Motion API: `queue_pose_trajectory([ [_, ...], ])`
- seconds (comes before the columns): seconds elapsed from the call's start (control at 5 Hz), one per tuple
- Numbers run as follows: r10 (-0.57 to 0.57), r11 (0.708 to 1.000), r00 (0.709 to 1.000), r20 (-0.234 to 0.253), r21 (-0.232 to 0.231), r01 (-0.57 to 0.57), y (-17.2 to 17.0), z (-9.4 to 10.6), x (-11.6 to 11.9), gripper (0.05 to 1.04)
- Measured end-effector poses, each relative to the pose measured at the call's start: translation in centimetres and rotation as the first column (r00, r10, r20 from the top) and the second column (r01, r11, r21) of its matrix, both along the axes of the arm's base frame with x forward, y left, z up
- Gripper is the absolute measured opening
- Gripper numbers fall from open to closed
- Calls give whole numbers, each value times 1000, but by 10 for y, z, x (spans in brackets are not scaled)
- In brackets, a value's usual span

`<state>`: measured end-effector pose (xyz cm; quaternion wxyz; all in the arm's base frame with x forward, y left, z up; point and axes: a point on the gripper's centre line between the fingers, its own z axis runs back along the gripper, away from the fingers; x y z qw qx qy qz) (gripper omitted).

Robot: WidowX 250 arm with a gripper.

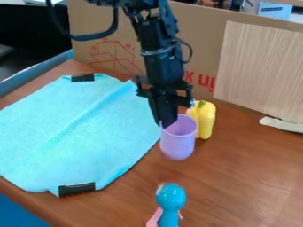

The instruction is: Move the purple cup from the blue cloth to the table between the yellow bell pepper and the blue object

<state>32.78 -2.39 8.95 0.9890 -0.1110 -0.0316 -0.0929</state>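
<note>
Upright purple cup near a blue cloth, gripper at its rim, gripping it.
The taped cloth lies on a brown bench; cardboard and a pale wood-grain panel stand behind.

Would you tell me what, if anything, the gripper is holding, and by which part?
The gripper is at the rim of the purple cup, on the picture's left side, and it grips the cup there.

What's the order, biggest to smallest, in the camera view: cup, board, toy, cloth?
1. Cloth
2. Board
3. Cup and toy: unsure, as the toy is nearer the camera and cut off below.
</note>
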Motion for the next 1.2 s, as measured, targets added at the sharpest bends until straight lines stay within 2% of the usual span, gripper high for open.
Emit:
queue_pose_trajectory([
  [0.2, -28, 1000, 1000, 4, -6, 28, -12, 2, -7, 55],
  [0.4, -33, 999, 999, 5, -1, 33, -13, -5, -10, 55],
  [0.8, -44, 998, 998, 42, 54, 41, -8, -21, -12, 55],
  [1.0, -55, 997, 997, 56, 59, 52, -8, -21, -11, 89],
  [1.2, -61, 997, 997, 47, 45, 59, -8, -20, -13, 239],
])
